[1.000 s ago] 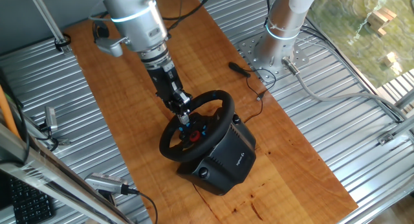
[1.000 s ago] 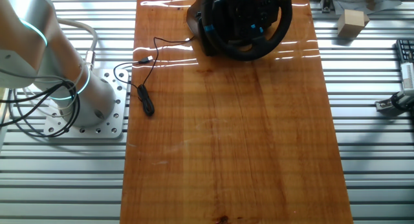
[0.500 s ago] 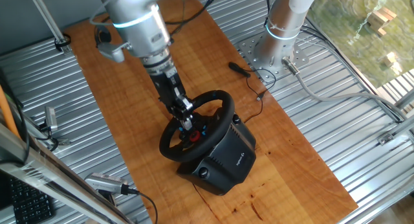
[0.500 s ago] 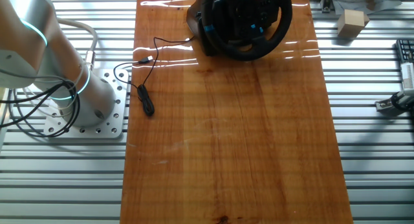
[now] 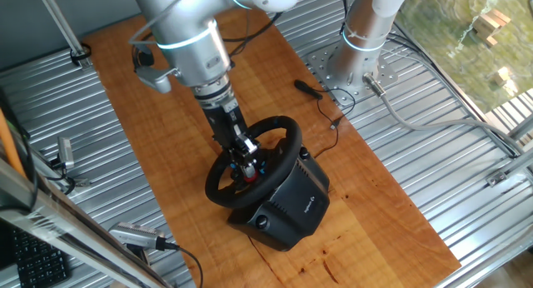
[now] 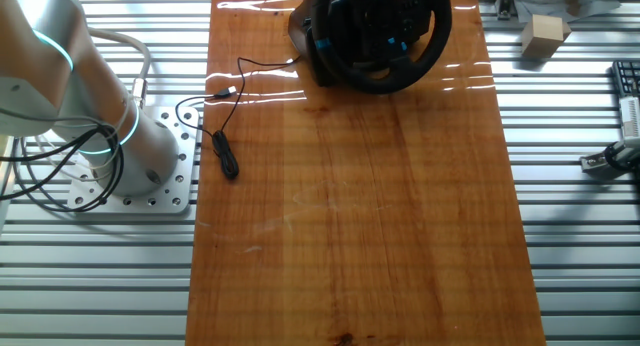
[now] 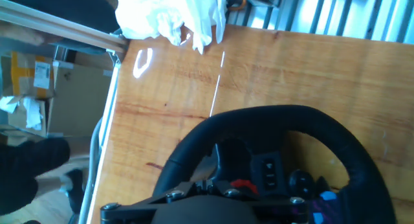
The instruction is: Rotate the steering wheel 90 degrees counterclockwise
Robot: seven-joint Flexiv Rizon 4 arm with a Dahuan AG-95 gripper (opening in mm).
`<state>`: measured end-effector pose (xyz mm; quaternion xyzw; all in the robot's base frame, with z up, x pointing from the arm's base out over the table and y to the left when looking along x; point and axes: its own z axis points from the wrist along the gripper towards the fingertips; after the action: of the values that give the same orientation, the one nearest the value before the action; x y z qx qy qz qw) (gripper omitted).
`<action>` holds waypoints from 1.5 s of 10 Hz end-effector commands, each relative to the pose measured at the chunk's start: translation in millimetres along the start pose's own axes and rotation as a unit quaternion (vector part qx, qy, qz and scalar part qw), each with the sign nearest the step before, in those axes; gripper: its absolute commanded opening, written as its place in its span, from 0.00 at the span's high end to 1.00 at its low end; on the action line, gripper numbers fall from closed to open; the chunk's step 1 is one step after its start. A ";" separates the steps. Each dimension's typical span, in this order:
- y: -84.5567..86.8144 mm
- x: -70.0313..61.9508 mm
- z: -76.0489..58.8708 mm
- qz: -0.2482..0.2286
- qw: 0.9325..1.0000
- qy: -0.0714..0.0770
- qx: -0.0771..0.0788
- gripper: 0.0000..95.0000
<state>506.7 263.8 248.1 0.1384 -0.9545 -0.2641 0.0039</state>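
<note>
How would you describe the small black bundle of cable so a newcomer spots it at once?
Start at the wooden board and go to its edge nearest the arm's round metal base plate. The bundle lies there on the wood, a short black stretch of folded cable with a thin length looping toward the wheel. It is far smaller than the wheel and lies flat, apart from it.

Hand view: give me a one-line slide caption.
Looking along the gripper at the black steering wheel, its rim arching over the button hub above the wooden tabletop.
</note>
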 end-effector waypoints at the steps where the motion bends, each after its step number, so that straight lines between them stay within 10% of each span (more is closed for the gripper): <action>1: 0.3 0.6 0.3 -0.002 1.000 0.000 -0.003 1.00; 15: -2.0 3.4 12.4 0.004 1.000 -0.010 -0.029 1.00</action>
<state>503.1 268.2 235.5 0.1315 -0.9471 -0.2929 -0.0009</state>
